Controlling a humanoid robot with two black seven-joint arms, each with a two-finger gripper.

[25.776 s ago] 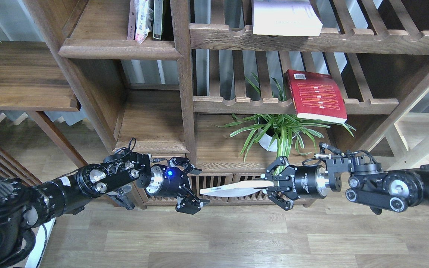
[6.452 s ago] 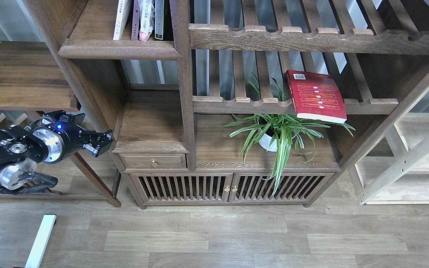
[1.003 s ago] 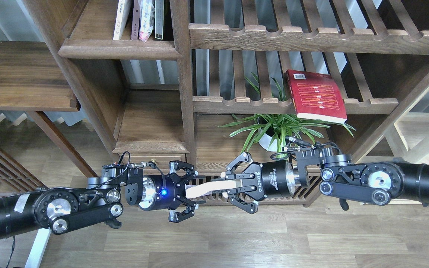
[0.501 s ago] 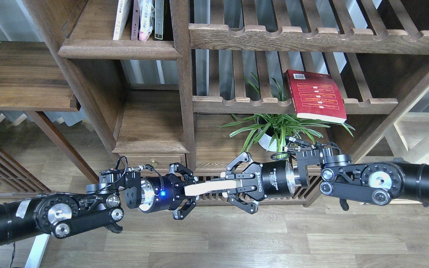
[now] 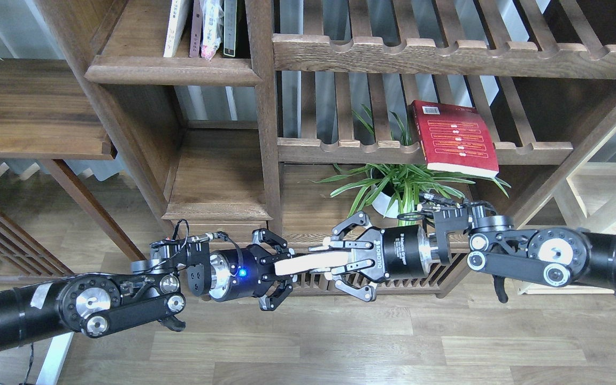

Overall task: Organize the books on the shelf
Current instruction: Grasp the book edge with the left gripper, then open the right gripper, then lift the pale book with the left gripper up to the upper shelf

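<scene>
A pale white-lavender book (image 5: 308, 263) is seen edge-on, held level in front of the low cabinet. My left gripper (image 5: 285, 266) is shut on its left end. My right gripper (image 5: 326, 262) is shut on its right end. The red book (image 5: 455, 138) with yellow text bars lies flat on the middle slatted rack, overhanging its front rail. The dark plank shelf (image 5: 171, 71) is at the top left. A pale-edged book (image 5: 176, 27) stands on it at the left of a short row.
On the plank shelf also stand a plastic-wrapped pink item (image 5: 210, 27) and a thin dark volume (image 5: 229, 27). A potted spider plant (image 5: 399, 187) stands on the cabinet top behind my right wrist. A thick upright (image 5: 265, 107) divides shelf from racks. A pale wooden rack (image 5: 580, 230) is at the right.
My left gripper has closed on the left end of the pale book. Both grippers and the book have shifted slightly right and up.
</scene>
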